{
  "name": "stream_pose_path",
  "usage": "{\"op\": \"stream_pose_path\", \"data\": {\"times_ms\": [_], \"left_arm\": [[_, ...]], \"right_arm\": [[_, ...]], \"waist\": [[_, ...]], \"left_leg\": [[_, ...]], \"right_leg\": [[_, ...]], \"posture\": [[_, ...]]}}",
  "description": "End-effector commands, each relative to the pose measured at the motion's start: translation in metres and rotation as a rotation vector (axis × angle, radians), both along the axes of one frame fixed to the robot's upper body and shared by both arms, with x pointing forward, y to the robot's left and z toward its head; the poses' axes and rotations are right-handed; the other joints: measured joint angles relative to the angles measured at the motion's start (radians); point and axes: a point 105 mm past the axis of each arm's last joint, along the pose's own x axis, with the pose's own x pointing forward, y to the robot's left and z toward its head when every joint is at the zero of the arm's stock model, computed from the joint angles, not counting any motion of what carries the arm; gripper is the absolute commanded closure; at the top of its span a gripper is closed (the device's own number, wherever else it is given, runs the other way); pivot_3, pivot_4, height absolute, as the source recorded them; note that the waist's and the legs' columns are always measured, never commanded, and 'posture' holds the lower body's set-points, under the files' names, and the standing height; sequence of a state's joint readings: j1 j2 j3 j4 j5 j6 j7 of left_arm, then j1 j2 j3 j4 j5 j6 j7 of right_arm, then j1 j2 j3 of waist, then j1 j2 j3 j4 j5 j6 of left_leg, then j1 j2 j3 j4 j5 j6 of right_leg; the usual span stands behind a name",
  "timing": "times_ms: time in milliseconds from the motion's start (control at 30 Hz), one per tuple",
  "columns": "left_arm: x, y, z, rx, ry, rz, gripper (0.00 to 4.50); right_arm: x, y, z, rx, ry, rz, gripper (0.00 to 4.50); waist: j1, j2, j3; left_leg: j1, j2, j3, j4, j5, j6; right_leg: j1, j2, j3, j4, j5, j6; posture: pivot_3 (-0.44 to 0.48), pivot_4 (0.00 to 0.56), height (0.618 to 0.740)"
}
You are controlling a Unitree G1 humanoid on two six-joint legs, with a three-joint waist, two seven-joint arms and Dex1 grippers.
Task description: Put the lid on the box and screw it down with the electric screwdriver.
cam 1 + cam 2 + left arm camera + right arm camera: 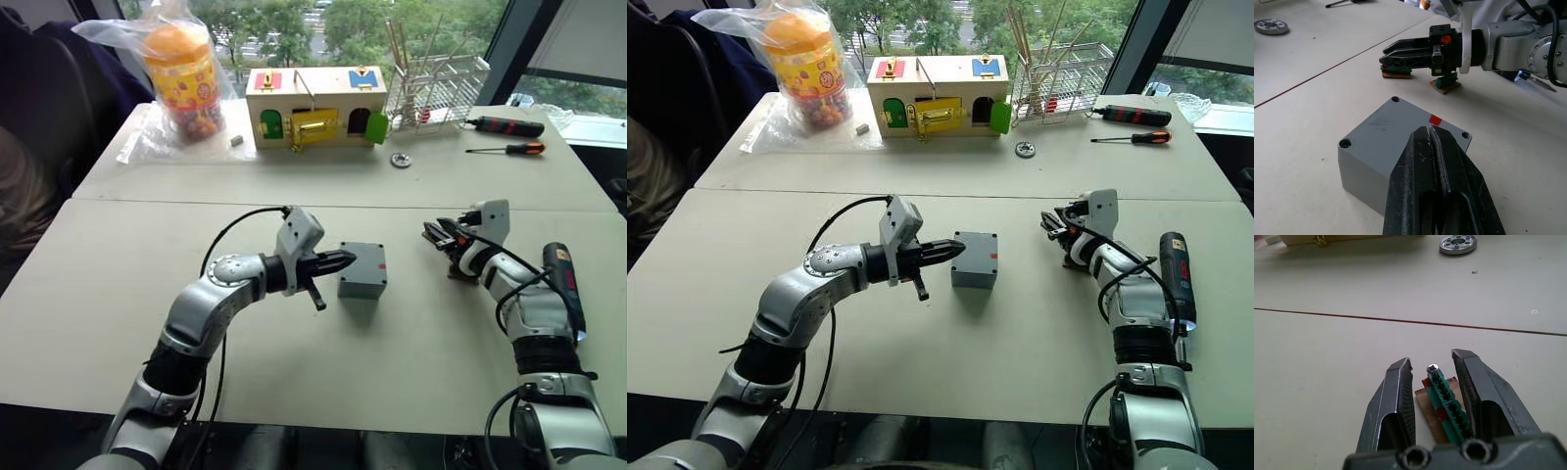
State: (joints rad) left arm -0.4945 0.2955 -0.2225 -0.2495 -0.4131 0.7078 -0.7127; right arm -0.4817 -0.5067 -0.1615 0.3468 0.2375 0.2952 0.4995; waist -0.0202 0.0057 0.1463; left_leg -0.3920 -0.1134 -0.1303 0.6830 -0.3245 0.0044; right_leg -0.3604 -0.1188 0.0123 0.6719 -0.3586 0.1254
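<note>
The grey box [362,270] stands mid-table with a red mark on its right side. Its top is the flat lid [1400,125], lying on it with corner screw holes showing. My left gripper [348,259] is shut, its tips at the box's left upper edge. My right gripper [436,235] is open further right, low over the table. A small green connector block [1445,396] with a screw head sits between its fingers, apart from both. The electric screwdriver [565,284], a thick black cylinder, lies on the table to the right of my right forearm.
At the back stand a wooden box with coloured doors [313,106], a bagged candy jar [184,78] and a wire rack [436,83]. A black-red screwdriver [505,125], an orange-handled one [509,149] and a metal ring [401,160] lie nearby.
</note>
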Motion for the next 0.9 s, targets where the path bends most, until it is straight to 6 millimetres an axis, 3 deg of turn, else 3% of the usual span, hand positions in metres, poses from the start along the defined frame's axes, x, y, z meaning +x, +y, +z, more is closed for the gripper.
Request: {"op": "stream_pose_path", "data": {"times_ms": [33, 100, 233, 267, 533, 900], "left_arm": [[-0.005, -0.004, 0.012, -0.016, -0.061, -0.017, 4.50], [-0.005, -0.004, 0.012, -0.016, -0.062, -0.016, 4.50], [-0.004, -0.004, 0.013, -0.017, -0.064, -0.009, 4.50], [-0.004, -0.004, 0.012, -0.016, -0.064, -0.009, 4.50], [-0.003, -0.004, 0.013, -0.017, -0.064, -0.003, 4.50], [-0.004, -0.002, 0.009, -0.018, -0.058, 0.002, 4.50]], "right_arm": [[0.005, 0.003, 0.014, -0.015, -0.051, 0.016, 3.07], [0.005, 0.004, 0.014, -0.019, -0.048, 0.019, 3.07], [0.007, 0.004, 0.012, -0.023, -0.042, 0.018, 4.33], [0.007, 0.004, 0.012, -0.024, -0.041, 0.018, 4.46], [0.007, 0.004, 0.013, -0.049, -0.044, 0.018, 4.46], [0.002, 0.005, 0.051, -0.045, -0.153, 0.021, 4.46]], "waist": [[0.000, 0.000, 0.000], [-0.001, 0.000, 0.000], [0.000, 0.000, 0.000], [0.000, 0.000, 0.000], [0.000, 0.000, 0.000], [0.000, 0.000, 0.000]], "left_leg": [[0.000, 0.000, 0.000, 0.000, 0.000, 0.000], [0.000, 0.000, 0.000, 0.000, 0.000, 0.000], [0.000, 0.000, 0.000, 0.000, 0.000, 0.000], [0.000, 0.000, 0.000, 0.000, 0.000, 0.000], [0.000, 0.000, 0.000, 0.000, 0.000, 0.000], [0.000, 0.000, 0.000, 0.000, 0.000, 0.000]], "right_leg": [[0.000, 0.000, 0.000, 0.000, 0.000, 0.000], [0.000, 0.000, 0.000, 0.000, 0.000, 0.000], [0.000, 0.000, 0.000, 0.000, 0.000, 0.000], [0.000, 0.000, 0.000, 0.000, 0.000, 0.000], [0.000, 0.000, 0.000, 0.000, 0.000, 0.000], [0.000, 0.000, 0.000, 0.000, 0.000, 0.000]], "posture": [[0.000, 0.150, 0.740], [0.000, 0.150, 0.740], [0.000, 0.150, 0.740], [0.000, 0.150, 0.740], [0.000, 0.150, 0.740], [0.000, 0.150, 0.740]]}}
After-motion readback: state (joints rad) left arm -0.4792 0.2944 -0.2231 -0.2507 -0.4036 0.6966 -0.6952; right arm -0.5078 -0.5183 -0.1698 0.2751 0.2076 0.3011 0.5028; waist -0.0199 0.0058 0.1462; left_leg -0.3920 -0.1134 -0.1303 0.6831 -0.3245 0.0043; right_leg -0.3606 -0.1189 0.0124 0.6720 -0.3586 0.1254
